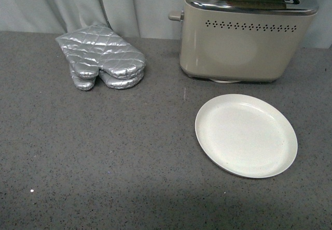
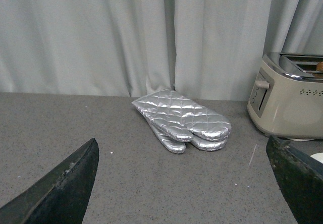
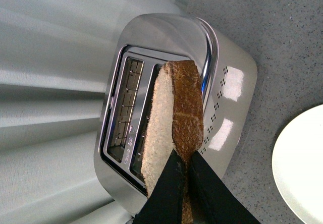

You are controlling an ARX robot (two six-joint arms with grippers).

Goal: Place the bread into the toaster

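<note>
With the left gripper [image 2: 181, 141] hanging wide apart well left of the toaster [image 1: 244, 43], the right gripper [image 3: 182, 159] is clamping the bread [image 3: 174, 108] edge-down just above the toaster's nearer slot, its long axis lying nearly along that slot, slightly tilted.

A grey speckled countertop [image 1: 104, 152] carries a stacked pair of silver quilted oven mitts [image 1: 104, 56] at back left, a cream toaster [image 1: 244, 48] at back right, and a white plate [image 1: 246, 135] near its front.
</note>
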